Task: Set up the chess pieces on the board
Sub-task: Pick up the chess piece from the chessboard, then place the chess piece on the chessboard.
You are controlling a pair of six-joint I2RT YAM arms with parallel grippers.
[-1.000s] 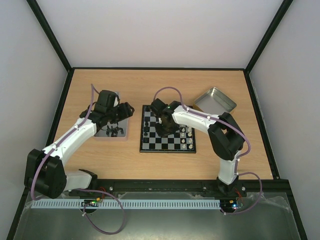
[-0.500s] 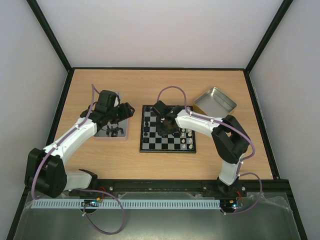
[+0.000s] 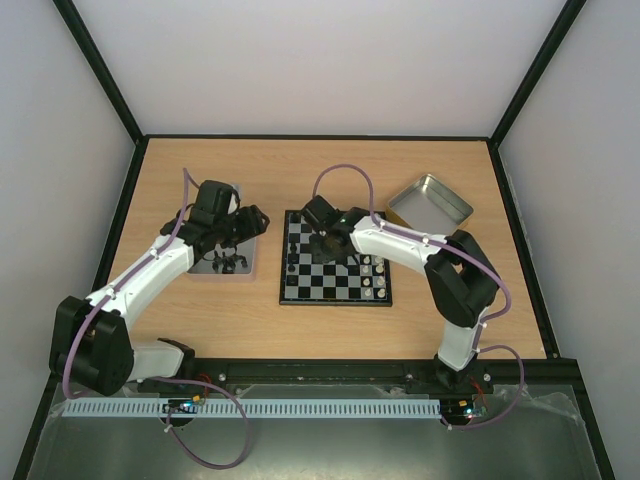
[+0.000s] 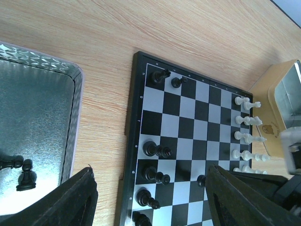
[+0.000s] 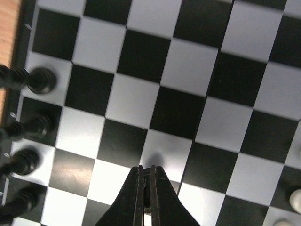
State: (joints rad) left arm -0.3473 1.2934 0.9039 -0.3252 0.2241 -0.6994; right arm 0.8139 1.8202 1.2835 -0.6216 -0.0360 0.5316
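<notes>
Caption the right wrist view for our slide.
Shut right gripper over small black-and-silver chessboard, black chess pieces along its edge.

One board point(image 3: 335, 288) is seen on the desk point(image 3: 300, 170), and two metal trays point(image 3: 430, 200) are counted. At least six black chess pieces point(image 4: 155, 149) are counted on the board, and two more in the left tray point(image 4: 37, 117). At least five white pieces point(image 4: 244, 101) are made out. Two arms point(image 3: 150, 265) are present.

I've got a light wood counter point(image 3: 200, 320), boxed in on three sides by plain pale walls point(image 3: 320, 60), with black frame struts point(image 3: 98, 70) at the corners. Dull metal sheet point(image 3: 330, 450) along the near edge. Lighting flat, even.
</notes>
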